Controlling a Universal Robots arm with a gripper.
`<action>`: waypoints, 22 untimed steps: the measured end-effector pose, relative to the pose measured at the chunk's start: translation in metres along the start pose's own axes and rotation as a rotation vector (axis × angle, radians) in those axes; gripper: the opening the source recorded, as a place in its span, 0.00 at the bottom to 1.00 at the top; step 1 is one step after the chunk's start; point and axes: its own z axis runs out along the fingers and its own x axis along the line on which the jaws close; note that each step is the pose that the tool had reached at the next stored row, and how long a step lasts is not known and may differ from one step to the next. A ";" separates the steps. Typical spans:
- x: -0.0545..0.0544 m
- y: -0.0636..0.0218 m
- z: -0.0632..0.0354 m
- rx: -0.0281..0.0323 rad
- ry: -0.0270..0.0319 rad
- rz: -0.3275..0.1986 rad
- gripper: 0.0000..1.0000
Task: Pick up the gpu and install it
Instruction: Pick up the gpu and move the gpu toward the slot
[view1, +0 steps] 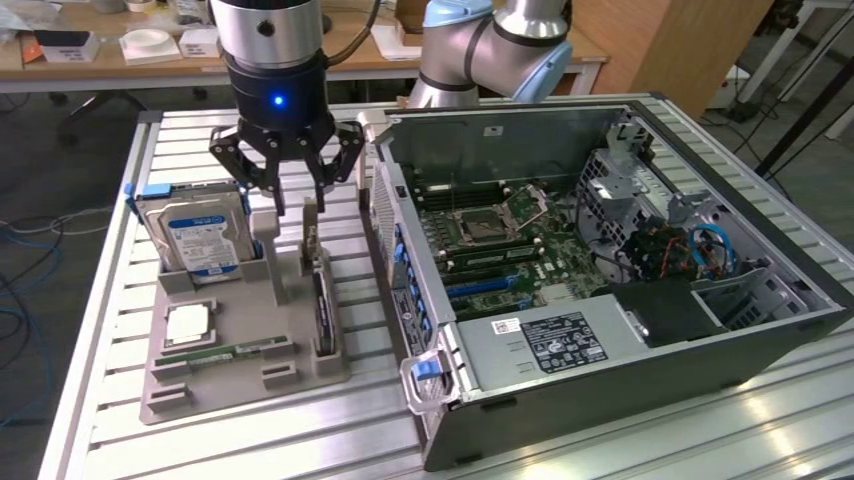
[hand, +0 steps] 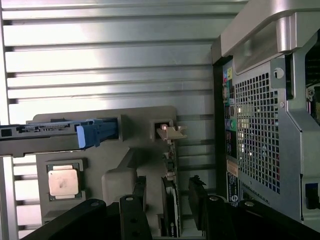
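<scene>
We read this as the pick-up step, approach phase, nothing grasped yet. The gripper (view1: 300, 195) hangs over the grey holder tray (view1: 227, 388) with its claw released: jaws part open and empty. In the wrist view the gripper (hand: 167, 202) straddles the gpu (hand: 169, 192), one dark finger on each side, and as far as we can tell there is a gap on both sides, so no contact yet.

The gpu (view1: 320, 295) stands on edge in a slot of the tray, near the side that faces the open pc case (view1: 614, 425). It sits between the tray's upright post and the case wall, and apart from the hard drive (view1: 200, 235) at the tray's far corner. The cpu (view1: 187, 322) and a slim memory stick (view1: 227, 352) lie flat in their own pockets, on the exterior view's left of the card.

What the next move calls for, in our judgement: jaws centred on the card's thin top edge and squared to its faces, then a straight lift up out of the slot. A skewed grip could bind it against the tray. The install end needs the card lined up w/ an expansion slot on the motherboard (view1: 521, 255).

The card itself is thin, flat and rectangular, w/ a dark face. Seen edge-on it is a narrow strip w/ a pale bent tab at its far end — prob. the metal bracket.
</scene>
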 end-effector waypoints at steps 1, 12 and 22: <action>0.000 0.0000 0.0000 0.0000 0.0000 0.000 0.47; -0.004 -0.0061 0.0112 0.0000 0.0001 0.000 0.47; -0.004 -0.0088 0.0185 0.0000 0.0000 0.000 0.47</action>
